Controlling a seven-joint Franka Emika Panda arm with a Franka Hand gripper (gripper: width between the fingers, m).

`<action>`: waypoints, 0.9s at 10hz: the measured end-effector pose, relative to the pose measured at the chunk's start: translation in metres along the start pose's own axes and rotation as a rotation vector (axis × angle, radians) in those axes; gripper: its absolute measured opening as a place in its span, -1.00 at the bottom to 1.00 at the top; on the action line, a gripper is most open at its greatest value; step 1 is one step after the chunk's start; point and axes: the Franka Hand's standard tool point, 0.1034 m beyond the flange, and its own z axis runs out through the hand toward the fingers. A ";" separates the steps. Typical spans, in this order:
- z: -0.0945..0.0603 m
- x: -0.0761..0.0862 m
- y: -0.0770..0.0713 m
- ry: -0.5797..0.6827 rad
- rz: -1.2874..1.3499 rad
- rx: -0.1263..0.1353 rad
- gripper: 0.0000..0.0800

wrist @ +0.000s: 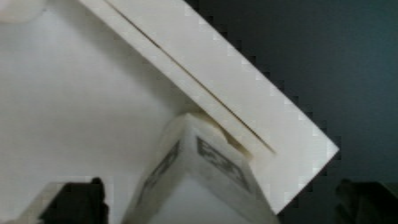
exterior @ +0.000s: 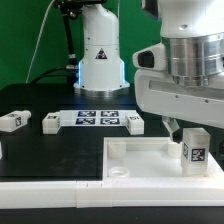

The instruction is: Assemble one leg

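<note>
One leg [exterior: 193, 148], a small white block with a marker tag, stands upright at the right-hand corner of the large white tray-like piece [exterior: 135, 158]. My gripper [exterior: 190, 130] is right above it, open, with its fingers on either side of the leg's top and a gap on each side. In the wrist view the leg [wrist: 205, 175] rises between the dark fingertips [wrist: 71, 202], over the tray's white surface [wrist: 89, 100] and its edge. Three more legs lie on the table: two at the exterior view's left [exterior: 11, 121] [exterior: 50, 122] and one in the middle [exterior: 133, 122].
The marker board [exterior: 97, 119] lies flat between the loose legs at the back. The arm's white base [exterior: 100, 60] stands behind it. A black cable hangs at the back left. The table top is black.
</note>
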 end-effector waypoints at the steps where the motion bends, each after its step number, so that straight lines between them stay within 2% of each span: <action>1: 0.000 -0.001 -0.001 0.011 -0.112 -0.016 0.62; 3: -0.001 0.001 0.001 0.024 -0.375 -0.037 0.62; 5: -0.006 0.010 0.005 0.019 -0.626 -0.045 0.62; 6: -0.006 0.011 0.006 0.020 -0.711 -0.050 0.62; 8: -0.006 0.011 0.006 0.020 -0.717 -0.050 0.56; 9: -0.005 0.011 0.006 0.020 -0.717 -0.050 0.12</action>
